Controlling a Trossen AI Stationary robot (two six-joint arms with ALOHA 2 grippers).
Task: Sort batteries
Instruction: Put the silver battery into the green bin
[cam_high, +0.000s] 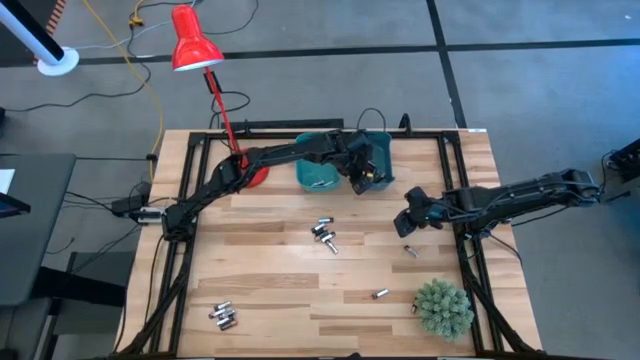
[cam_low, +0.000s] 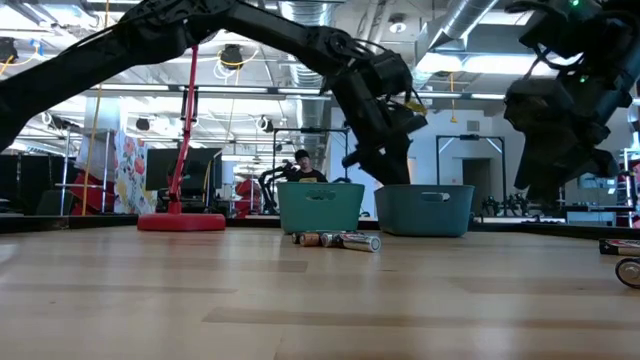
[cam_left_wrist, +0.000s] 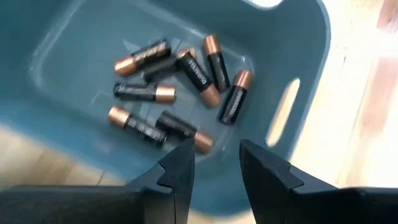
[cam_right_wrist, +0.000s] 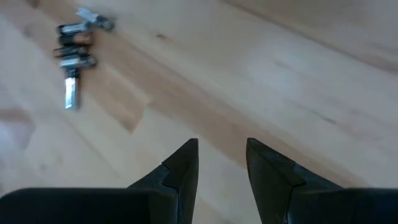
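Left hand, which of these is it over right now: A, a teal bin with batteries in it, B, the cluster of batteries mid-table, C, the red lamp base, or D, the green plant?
A: the left hand hangs, fingers apart and empty, above a teal bin holding black-and-copper batteries.

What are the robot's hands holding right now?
Nothing. The left hand is open and empty over the teal bin with black-and-copper batteries in it. The right hand is open and empty above the bare table.

Bright, even overhead light, glaring ceiling fixtures (cam_low: 470, 68) behind, soft shadows, slight blur in both wrist views.
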